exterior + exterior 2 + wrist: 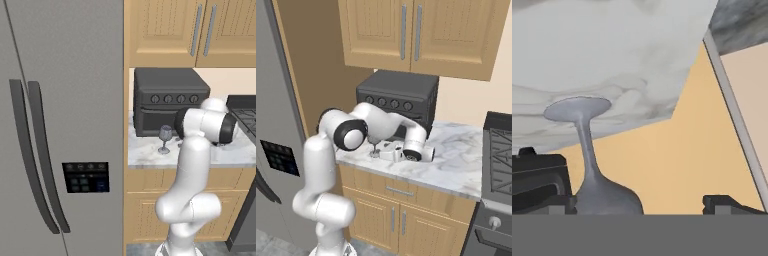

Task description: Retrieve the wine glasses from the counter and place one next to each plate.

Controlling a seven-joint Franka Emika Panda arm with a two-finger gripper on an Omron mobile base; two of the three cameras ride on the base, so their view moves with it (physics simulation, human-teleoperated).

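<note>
spread wide, the claw (639, 202) reaches low across the tabletop (150, 150), its two dark fingertips (542, 187) standing on either side of a wine glass (592, 165) without pinching it. going by size: a tall grey fridge (60, 125) fills the wall on the left, with two long curved handles and a dark control panel on its door. light wood upper cabinets (416, 35) with silver handles hang above, and matching lower cabinets (401, 210) sit under the marbled tabletop. a dark stove (498, 150) stands at the right end of it. a dark toaster oven (167, 100) with a row of knobs sits at the back of the tabletop, against the wall. the white arm (192, 175) rises in front and bends over the marble. the wine glass stands upright on its round foot just in front of the oven, near the tabletop's left end; in the hand view its bowl sits close to one fingertip, stem and foot pointing away over the marble.
</note>
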